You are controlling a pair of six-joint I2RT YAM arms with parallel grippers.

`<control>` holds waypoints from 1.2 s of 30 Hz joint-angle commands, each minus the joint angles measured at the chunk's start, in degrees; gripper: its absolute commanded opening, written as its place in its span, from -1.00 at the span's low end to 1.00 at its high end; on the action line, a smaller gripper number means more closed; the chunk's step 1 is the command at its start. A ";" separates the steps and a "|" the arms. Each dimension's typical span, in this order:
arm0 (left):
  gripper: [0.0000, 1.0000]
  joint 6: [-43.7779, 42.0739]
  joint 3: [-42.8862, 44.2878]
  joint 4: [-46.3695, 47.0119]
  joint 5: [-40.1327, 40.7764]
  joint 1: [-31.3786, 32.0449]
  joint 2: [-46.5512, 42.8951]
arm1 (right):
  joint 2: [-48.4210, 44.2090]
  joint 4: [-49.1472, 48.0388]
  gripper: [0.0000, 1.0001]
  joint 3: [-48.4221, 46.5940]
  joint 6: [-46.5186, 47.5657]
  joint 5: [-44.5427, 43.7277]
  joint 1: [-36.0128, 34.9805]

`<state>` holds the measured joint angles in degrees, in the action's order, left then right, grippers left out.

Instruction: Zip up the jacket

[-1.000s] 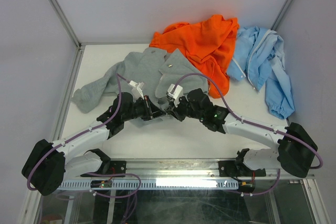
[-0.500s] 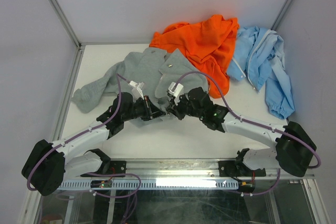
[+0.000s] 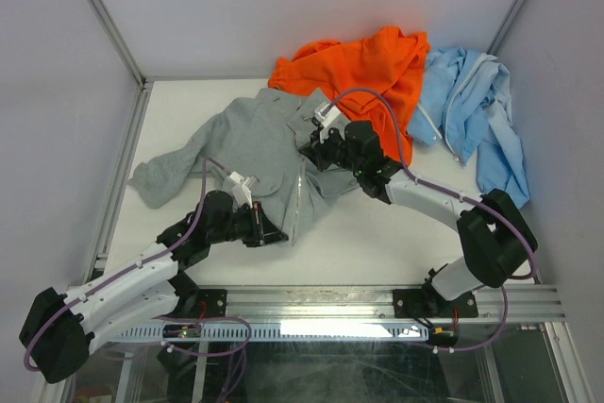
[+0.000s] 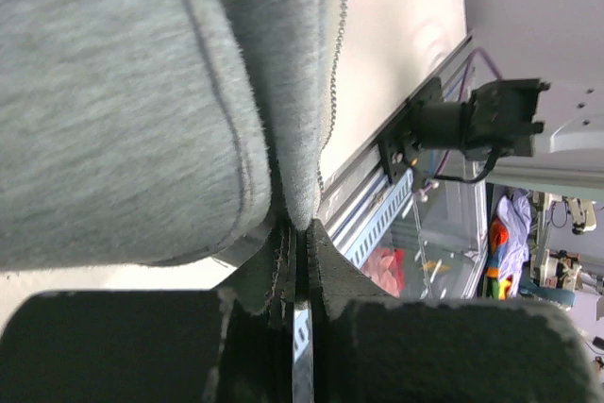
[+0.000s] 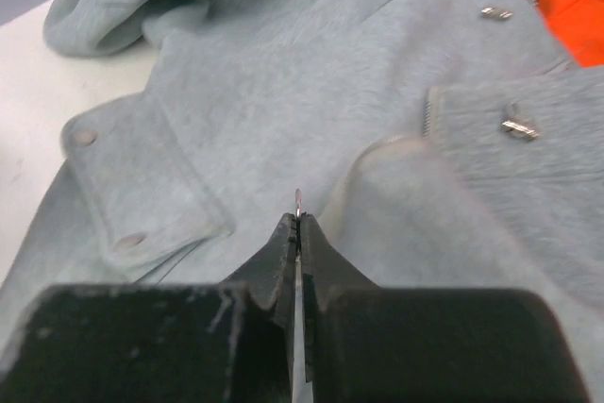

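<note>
Beside bare table [image 3: 377,233], the left tool [image 3: 279,233] clamps the jacket [image 3: 250,143] hem.

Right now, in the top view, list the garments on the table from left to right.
grey jacket → orange garment → light blue jacket
</note>
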<state>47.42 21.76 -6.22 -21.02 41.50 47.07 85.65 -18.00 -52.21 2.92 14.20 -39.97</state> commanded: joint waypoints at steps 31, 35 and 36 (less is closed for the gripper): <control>-0.09 -6.83 17.12 3.37 14.77 -1.44 11.75 | -12.58 -15.23 -1.00 8.63 -8.66 1.18 -10.83; -0.81 -6.76 16.11 3.71 13.13 -1.37 12.08 | -10.67 -15.40 -1.00 7.74 -8.30 -1.02 -10.84; -0.99 -6.71 15.63 3.42 12.59 -1.47 11.96 | -10.21 -15.39 -1.00 7.28 -7.67 -2.24 -10.76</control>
<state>41.91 38.30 -7.31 -5.32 40.40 59.35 74.48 -29.30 -40.86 -4.58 14.11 -50.13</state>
